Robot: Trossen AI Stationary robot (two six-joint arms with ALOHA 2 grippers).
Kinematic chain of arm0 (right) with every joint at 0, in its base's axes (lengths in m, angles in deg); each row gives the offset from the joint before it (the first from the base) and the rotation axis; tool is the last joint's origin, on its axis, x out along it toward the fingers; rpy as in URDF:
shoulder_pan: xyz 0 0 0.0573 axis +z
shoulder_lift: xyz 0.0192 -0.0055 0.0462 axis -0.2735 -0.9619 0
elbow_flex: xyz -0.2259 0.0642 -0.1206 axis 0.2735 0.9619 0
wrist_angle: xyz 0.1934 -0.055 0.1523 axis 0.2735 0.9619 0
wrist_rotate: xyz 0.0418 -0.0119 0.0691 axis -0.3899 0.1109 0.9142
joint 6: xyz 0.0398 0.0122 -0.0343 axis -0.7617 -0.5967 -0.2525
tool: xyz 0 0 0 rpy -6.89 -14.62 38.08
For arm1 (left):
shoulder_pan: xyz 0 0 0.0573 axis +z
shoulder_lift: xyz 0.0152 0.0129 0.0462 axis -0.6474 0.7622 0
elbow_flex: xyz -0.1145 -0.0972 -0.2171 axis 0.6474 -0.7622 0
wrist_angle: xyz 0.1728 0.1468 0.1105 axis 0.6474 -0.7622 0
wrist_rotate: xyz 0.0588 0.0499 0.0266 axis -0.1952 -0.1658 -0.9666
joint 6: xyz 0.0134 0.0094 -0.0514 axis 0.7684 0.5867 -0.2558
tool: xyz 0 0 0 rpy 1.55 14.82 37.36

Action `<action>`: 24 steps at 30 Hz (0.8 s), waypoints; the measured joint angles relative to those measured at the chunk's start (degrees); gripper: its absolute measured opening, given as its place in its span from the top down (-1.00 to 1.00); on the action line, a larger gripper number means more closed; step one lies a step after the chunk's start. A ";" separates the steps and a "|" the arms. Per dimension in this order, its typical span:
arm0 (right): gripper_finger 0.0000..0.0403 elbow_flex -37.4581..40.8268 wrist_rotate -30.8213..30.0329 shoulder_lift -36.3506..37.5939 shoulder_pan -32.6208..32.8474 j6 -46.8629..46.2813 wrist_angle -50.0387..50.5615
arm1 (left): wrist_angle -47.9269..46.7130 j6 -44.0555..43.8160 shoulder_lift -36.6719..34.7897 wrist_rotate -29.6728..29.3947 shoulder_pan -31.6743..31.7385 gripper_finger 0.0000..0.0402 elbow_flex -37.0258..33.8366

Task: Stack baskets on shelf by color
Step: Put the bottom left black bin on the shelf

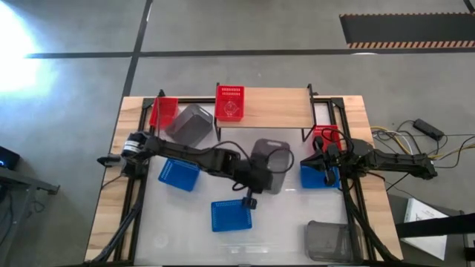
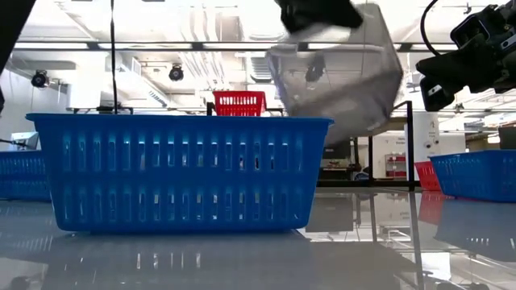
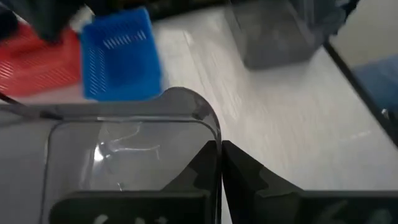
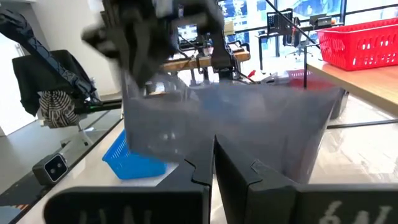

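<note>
My left gripper (image 1: 260, 176) is shut on a dark grey basket (image 1: 272, 159), held in the air above the table's middle, in front of the shelf (image 1: 274, 108); in the low view the basket (image 2: 339, 72) hangs tilted. One red basket (image 1: 229, 102) stands on the shelf board. My right gripper (image 1: 320, 159) is shut and empty, at the right, just beyond the grey basket, over a blue basket (image 1: 318, 178). Other baskets rest on the table: red (image 1: 163, 111), grey (image 1: 191, 123), blue (image 1: 179, 173), blue (image 1: 231, 215), grey (image 1: 330, 241), red (image 1: 329, 136). My left gripper holds the grey basket by its rim, next to a rounded corner (image 3: 208, 132). One finger (image 3: 198, 171) is inside the basket and the other (image 3: 245, 171) outside its wall. The fingers come from above. The basket hangs below them, tilted and clear of the table.
The shelf's black legs (image 1: 306, 133) stand on the far half of the table. The nearest blue basket (image 2: 181, 173) fills the front of the low view. Cables (image 1: 415, 144) lie off the table's right edge.
</note>
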 joint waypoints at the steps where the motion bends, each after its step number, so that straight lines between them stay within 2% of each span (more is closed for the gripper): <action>1: 0.96 0.00 0.00 0.00 0.00 0.01 -0.01 | -1.48 -0.01 0.00 -0.36 0.31 1.00 1.93; 5: 0.96 0.02 0.00 0.00 0.00 0.01 -0.01 | -6.10 0.31 -0.02 -4.50 1.99 1.00 8.44; 10: 0.96 0.00 0.00 0.00 0.00 -0.01 -0.01 | -5.21 4.96 0.27 -7.21 6.54 1.00 13.57; 18: 0.96 0.00 0.01 0.00 0.00 0.01 -0.01 | -3.42 8.01 2.13 -7.26 16.73 1.00 14.15; 24: 0.96 0.00 0.00 -0.02 0.00 0.01 0.00 | -3.51 8.22 4.20 -7.04 20.94 1.00 13.98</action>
